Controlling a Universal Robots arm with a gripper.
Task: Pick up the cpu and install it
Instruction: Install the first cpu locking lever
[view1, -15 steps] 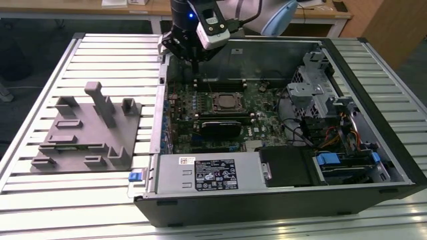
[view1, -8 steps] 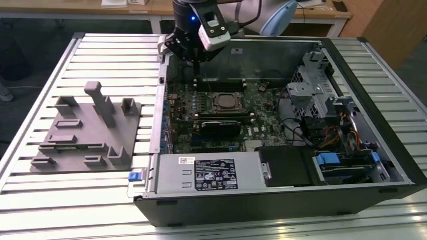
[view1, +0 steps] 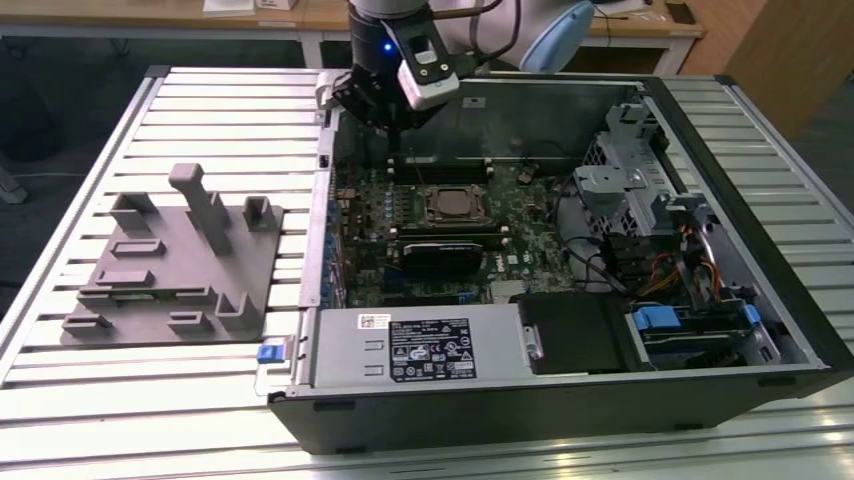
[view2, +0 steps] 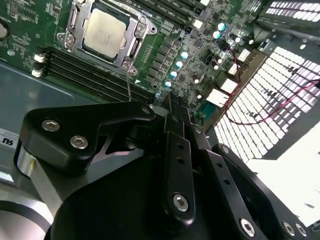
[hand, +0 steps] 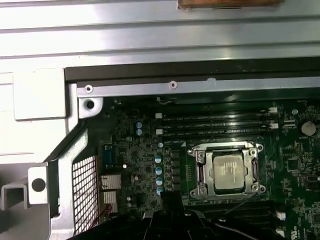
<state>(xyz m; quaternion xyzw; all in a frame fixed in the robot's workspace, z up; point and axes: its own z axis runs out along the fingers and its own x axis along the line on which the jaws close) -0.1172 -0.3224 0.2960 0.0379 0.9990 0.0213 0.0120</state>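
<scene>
cpu (hand: 228, 172) in socket (hand: 229, 173) (apparently seated)

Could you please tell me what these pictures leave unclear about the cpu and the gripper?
- Whether the cpu is fully seated and latched in its socket: both wrist views look at it from above.
- The gripper's tips: in the second wrist view its own black linkage hides them.
- The gripper in the exterior view: its dark body merges with the case behind.
</scene>
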